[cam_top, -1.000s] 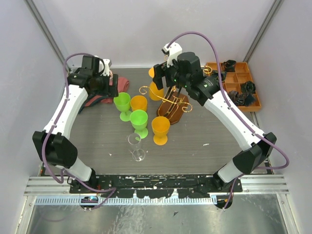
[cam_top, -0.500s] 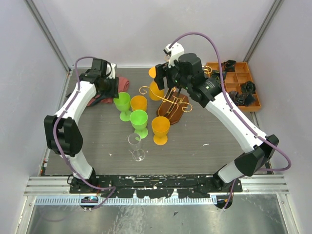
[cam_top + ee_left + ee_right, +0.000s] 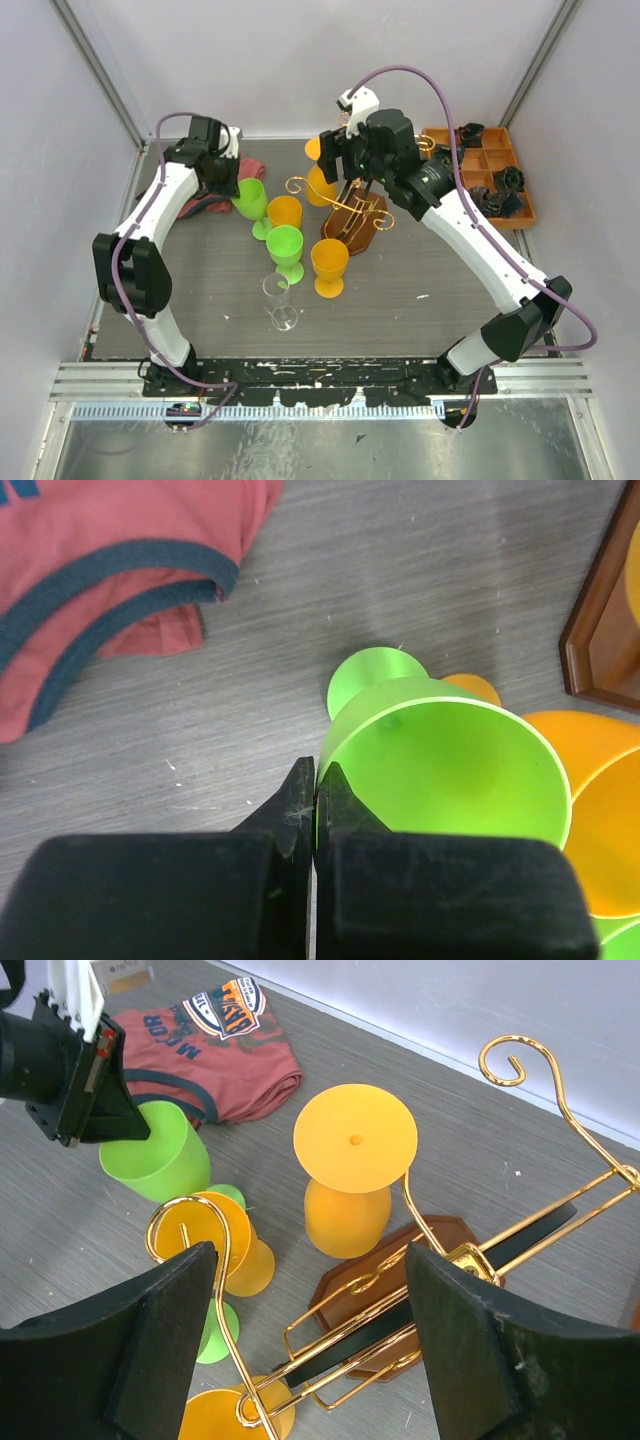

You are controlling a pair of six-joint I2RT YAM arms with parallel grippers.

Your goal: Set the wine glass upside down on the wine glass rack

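Observation:
A green wine glass (image 3: 450, 760) stands at the left of a group of glasses and leans a little. My left gripper (image 3: 315, 780) is shut on its near rim, one finger inside the bowl and one outside. The overhead view shows the same grip, the left gripper (image 3: 232, 187) at the green wine glass (image 3: 250, 200). The wine glass rack (image 3: 440, 1235), gold wire on a dark-brown base, lies under my right gripper (image 3: 310, 1250). That gripper is open and holds nothing. From above, the right gripper (image 3: 345, 172) hovers over the wine glass rack (image 3: 360, 232).
An orange glass (image 3: 350, 1200) hangs upside down on the rack. Two upright orange glasses (image 3: 285, 210) (image 3: 329, 262), a second green glass (image 3: 285, 245) and a clear glass (image 3: 281, 300) crowd the middle. A red shirt (image 3: 100, 580) lies at the left, an orange compartment tray (image 3: 490, 175) at the back right.
My left gripper has moved in to the green glass and shut on its rim, tipping it slightly. The right gripper has stayed open over the rack.

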